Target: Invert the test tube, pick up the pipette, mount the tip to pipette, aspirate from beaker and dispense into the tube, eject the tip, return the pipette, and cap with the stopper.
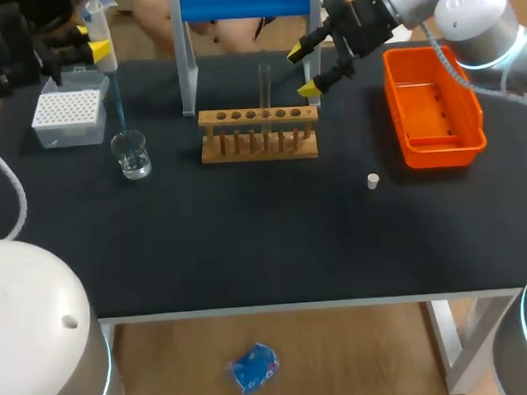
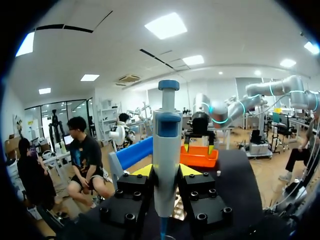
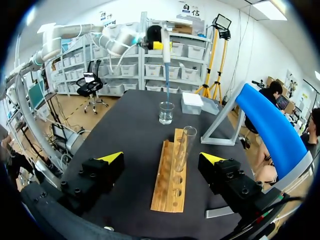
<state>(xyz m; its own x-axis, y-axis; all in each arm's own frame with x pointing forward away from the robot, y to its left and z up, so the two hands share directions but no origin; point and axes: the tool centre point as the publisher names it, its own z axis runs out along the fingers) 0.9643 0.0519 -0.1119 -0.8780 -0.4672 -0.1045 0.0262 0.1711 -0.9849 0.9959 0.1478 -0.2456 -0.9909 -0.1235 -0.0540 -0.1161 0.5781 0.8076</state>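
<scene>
risking a short, airy draw at the beaker (image 1: 131, 154): hanging the blue tip (image 1: 115, 104) only about at the glass rim, with contact with the clear liquid not being confirmable. also risking knocking the light beaker if descending off-centre. clamping the pipette (image 2: 166, 160) upright from both sides in the left gripper (image 2: 166, 172), above the beaker beside the tip box (image 1: 66, 115). presenting as white-bodied with a blue plunger. spreading the right gripper (image 3: 161, 157) wide, grasping nothing, flanking the test tube (image 3: 186, 145) standing mouth-up in the wooden rack (image 1: 258, 135).
</scene>
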